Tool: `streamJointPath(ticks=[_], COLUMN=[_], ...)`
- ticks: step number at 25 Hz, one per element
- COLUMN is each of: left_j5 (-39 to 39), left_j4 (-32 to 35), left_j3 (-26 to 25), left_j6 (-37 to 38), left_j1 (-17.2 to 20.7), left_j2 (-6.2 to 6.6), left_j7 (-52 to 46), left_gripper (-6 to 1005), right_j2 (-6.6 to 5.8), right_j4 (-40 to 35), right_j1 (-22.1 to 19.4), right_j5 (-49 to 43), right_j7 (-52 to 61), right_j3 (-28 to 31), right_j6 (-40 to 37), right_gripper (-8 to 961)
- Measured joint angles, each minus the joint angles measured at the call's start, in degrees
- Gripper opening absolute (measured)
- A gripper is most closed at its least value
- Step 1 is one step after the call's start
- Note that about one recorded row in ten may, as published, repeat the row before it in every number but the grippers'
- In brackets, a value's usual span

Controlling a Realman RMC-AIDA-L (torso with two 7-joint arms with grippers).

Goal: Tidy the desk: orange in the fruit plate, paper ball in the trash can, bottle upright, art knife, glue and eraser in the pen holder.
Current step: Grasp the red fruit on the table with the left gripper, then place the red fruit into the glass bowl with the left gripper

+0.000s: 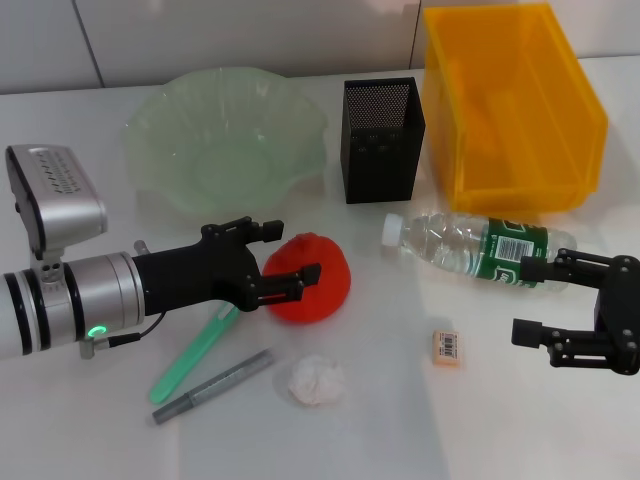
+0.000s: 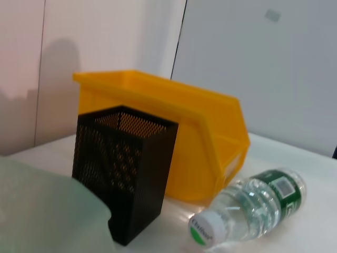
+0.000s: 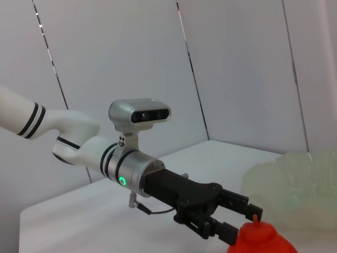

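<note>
The orange (image 1: 318, 285) rests on the table in front of the fruit plate (image 1: 225, 135). My left gripper (image 1: 298, 250) is open, its fingers reaching over the orange's left side; the right wrist view shows the left gripper (image 3: 245, 224) at the orange (image 3: 260, 241). The bottle (image 1: 470, 243) lies on its side, cap to the left. My right gripper (image 1: 538, 300) is open and empty by the bottle's base end. The eraser (image 1: 447, 346) and paper ball (image 1: 316, 380) lie near the front. A green glue stick (image 1: 195, 355) and grey art knife (image 1: 213, 386) lie under my left arm.
The black mesh pen holder (image 1: 383, 140) stands beside the yellow trash can (image 1: 510, 105) at the back right. The left wrist view shows the pen holder (image 2: 124, 174), trash can (image 2: 205, 137), bottle (image 2: 247, 208) and plate rim (image 2: 47, 216).
</note>
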Motion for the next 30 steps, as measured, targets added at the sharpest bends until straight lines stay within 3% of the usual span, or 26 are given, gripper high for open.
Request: streamJointPath(ticks=[16, 24, 27, 30], left_j5=[-0.69, -0.47, -1.14, -2.14], left_j4=[-4.41, -4.80, -4.04, -1.74], left_j3=[-1.70, -0.52, -0.82, -1.00], left_j6=[-5.27, -5.19, -1.92, 3.18], left_j1=[-1.57, -1.82, -1.57, -0.74], left_j2=[0.00, 0.00, 0.00, 0.14], left_j7=[0.66, 0.69, 0.69, 0.22], left_gripper=[779, 431, 267, 185], right_j2=[0.13, 0.15, 0.15, 0.15], right_j4=[0.01, 0.01, 0.01, 0.01], right_j1=[-0.31, -0.31, -0.31, -0.31], right_j5=[0.04, 0.04, 0.04, 0.03], right_j7=[0.00, 0.00, 0.00, 0.00], right_j3=[0.01, 0.01, 0.01, 0.00], right_j6=[0.40, 0.52, 0.54, 0.63], right_gripper=[797, 797, 797, 796])
